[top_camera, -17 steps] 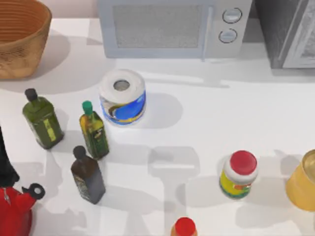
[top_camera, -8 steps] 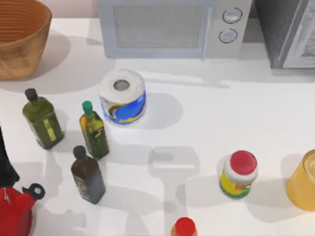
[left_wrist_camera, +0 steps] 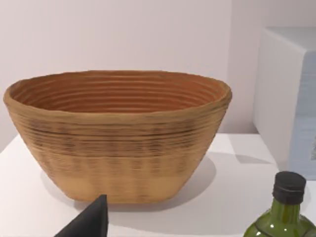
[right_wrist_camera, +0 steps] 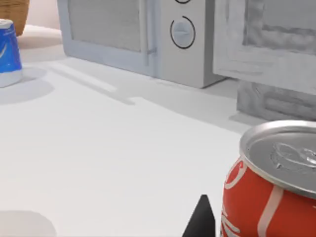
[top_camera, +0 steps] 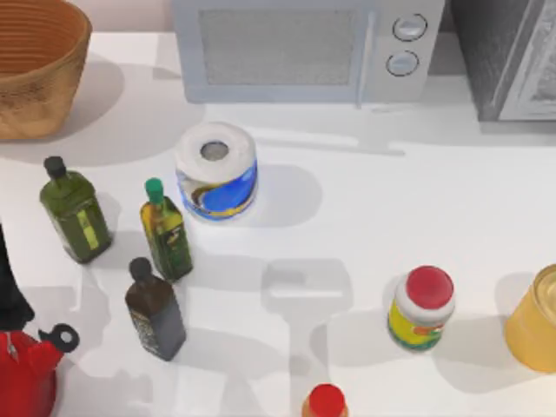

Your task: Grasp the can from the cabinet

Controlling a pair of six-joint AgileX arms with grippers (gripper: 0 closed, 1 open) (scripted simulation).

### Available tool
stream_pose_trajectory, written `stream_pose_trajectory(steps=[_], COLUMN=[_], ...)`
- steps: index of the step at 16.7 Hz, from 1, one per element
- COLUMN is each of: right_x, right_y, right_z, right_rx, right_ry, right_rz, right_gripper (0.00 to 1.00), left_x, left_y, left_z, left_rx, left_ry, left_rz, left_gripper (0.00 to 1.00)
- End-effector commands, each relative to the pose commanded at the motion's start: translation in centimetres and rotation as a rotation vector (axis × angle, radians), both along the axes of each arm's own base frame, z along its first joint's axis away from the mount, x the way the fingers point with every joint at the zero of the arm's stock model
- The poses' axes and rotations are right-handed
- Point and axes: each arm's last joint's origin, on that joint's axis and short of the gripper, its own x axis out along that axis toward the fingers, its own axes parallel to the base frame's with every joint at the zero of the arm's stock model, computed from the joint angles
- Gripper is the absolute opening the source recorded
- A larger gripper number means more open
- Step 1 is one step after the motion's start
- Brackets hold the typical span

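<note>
A red can (right_wrist_camera: 269, 192) with white stripes and a silver top stands upright on the white table, very close in the right wrist view. A dark part of my right gripper (right_wrist_camera: 200, 222) shows just beside it, apart from it. The grey cabinet (right_wrist_camera: 276, 49) rises behind the can, and it sits at the table's back right corner (top_camera: 512, 52). A dark part of my left gripper (left_wrist_camera: 89, 222) points toward a woven basket (left_wrist_camera: 118, 133).
A microwave (top_camera: 304, 48) stands at the back. The basket (top_camera: 35, 65) is back left. A paper roll (top_camera: 215, 169), three dark bottles (top_camera: 165, 230), a red kettle (top_camera: 26, 373), a red-lidded jar (top_camera: 421, 308), a yellow container (top_camera: 539, 321) and a red-capped bottle (top_camera: 326, 401) stand about.
A shadow by the yellow container at the right edge has shifted. The objects on the table stand as before.
</note>
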Motion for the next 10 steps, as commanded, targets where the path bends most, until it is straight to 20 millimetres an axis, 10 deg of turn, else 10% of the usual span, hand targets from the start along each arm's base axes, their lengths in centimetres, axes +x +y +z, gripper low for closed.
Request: stream_pose_trajectory(steps=[10], right_x=[0.12], right_y=[-0.29], right_z=[-0.24], right_rx=[-0.031], right_ry=[-0.067], right_rz=[0.017], right_gripper=[0.0], left_x=[0.0], left_y=[0.0], left_z=[0.0], left_rx=[0.0], left_ry=[0.0], left_rz=[0.0], left_gripper=[1.0])
